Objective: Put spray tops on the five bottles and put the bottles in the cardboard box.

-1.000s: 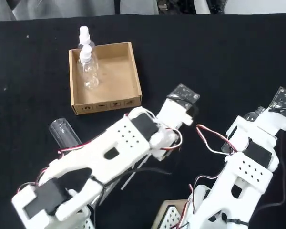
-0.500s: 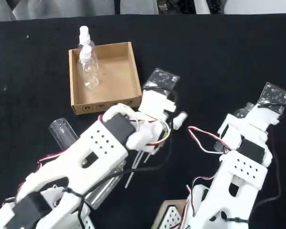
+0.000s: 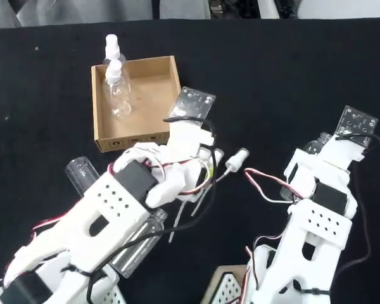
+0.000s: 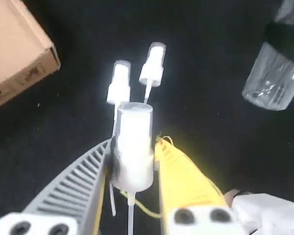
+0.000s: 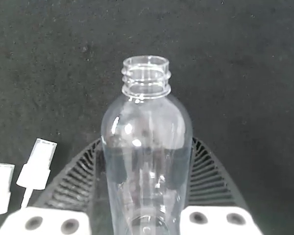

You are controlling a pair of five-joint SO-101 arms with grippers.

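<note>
- The left gripper (image 4: pixel 133 149) sits mid-frame in the high view, just below the box's near right corner. Its grey and yellow jaws are clamped on a top (image 4: pixel 132 132).
- That held top is a white spray head with a smooth cylindrical cap. A thin dip tube trails back from it between the jaws.
- Two loose tops (image 4: pixel 152 66) lie side by side on the black table (image 3: pixel 272 63), just beyond the left gripper. They are white like the held one, each with a thin tube.
- In the high view one of them (image 3: pixel 237 158) lies right of centre, between the two arms.
- The right gripper (image 5: pixel 147 161) is at the right of the high view. Its jaws are closed around the body of a bottle (image 5: pixel 147 122).
- The held bottle is clear plastic with rounded shoulders. Its ridged, threaded neck is open, with no top on it.
- The box (image 3: pixel 177 95) is brown cardboard, shallow and open, at the upper left of the high view.
- A capped bottle (image 3: pixel 117 92) stands in the box's left part, clear with a white top.
- A second capped bottle (image 3: pixel 112 45) is just inside the box's far wall.
- A clear bottle (image 3: pixel 82 174) lies on the table at the lower left, below the box. Whether it has a top I cannot tell.
- Another lying bottle (image 3: pixel 139 244) shows partly under the left arm.
</note>
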